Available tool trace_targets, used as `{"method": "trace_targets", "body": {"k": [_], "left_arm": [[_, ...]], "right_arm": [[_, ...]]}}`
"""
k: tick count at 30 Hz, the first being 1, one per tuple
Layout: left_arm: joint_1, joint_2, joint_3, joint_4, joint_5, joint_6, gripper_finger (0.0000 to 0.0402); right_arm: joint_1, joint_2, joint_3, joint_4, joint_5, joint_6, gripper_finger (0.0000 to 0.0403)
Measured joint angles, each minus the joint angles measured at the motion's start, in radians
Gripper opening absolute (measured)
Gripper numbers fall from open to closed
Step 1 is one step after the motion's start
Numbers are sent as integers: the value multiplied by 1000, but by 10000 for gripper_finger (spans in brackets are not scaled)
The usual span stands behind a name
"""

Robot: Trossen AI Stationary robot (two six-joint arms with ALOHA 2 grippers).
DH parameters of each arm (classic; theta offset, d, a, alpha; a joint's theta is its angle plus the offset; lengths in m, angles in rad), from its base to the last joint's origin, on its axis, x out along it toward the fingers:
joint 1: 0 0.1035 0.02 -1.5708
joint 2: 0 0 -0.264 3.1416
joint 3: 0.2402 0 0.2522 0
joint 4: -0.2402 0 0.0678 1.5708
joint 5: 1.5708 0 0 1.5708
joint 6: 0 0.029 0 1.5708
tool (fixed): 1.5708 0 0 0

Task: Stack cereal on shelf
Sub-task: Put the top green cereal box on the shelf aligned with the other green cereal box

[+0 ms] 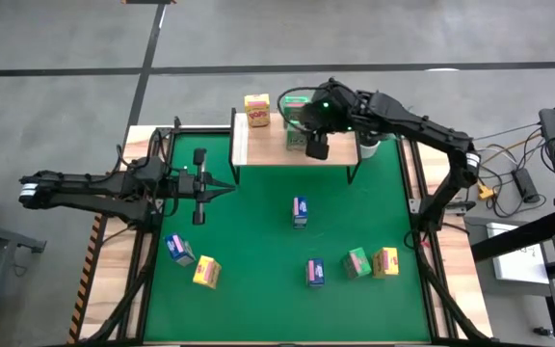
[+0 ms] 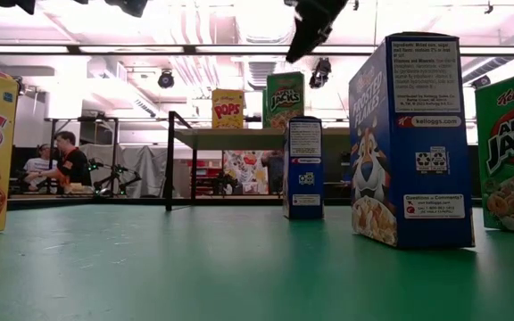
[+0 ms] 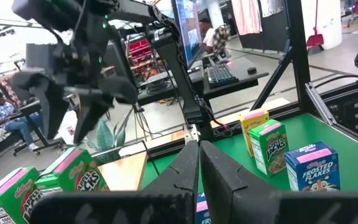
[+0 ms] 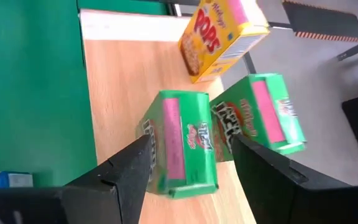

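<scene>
The shelf [image 1: 268,154] stands at the table's far edge. On its wood top [image 4: 117,93] stand a yellow cereal box [image 4: 219,37] and two green ones [image 4: 182,146] [image 4: 260,115], one behind the other. My right gripper [image 4: 191,142] is open just above the nearer green box, one finger on either side of it. In the low view this gripper [image 2: 303,40] hangs clear of the green box's top [image 2: 286,78]. My left gripper [image 1: 229,188] waits shut over the mat's left half, pointing level.
Several cereal boxes stand or lie on the green mat: blue [image 1: 300,211], blue [image 1: 315,273], green [image 1: 357,262], yellow [image 1: 385,261], blue [image 1: 179,249], yellow [image 1: 206,272]. A white pot [image 1: 369,146] stands at the shelf's right end. People sit beyond the table [image 2: 65,160].
</scene>
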Motion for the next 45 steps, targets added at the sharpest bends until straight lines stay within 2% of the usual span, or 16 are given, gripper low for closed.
{"method": "trace_targets", "body": {"k": [3,6,11,17,22,28,34,39,43,45], "left_arm": [[0,0,0,0,0,0,0],[0,0,0,0,0,0,0],[0,0,0,0,0,0,0],[0,0,0,-1,0,0,0],[0,0,0,-1,0,0,0],[0,0,0,-1,0,0,0],[0,0,0,-1,0,0,0],[0,0,0,-2,0,0,0],[0,0,0,-2,0,0,0],[0,0,0,-2,0,0,0]], "right_arm": [[11,-4,58,-80,0,24,211],[12,-6,102,-176,-2,51,189],[-15,-6,79,-274,0,86,112],[-61,-5,-47,-202,0,81,18],[-70,-3,-111,-82,0,50,13],[-70,19,-116,10,0,29,13],[-70,24,-113,-8,40,16,13],[-70,-28,-104,-36,56,25,13],[-65,-76,-101,38,44,73,13],[-63,-87,-102,94,2,80,13]]}}
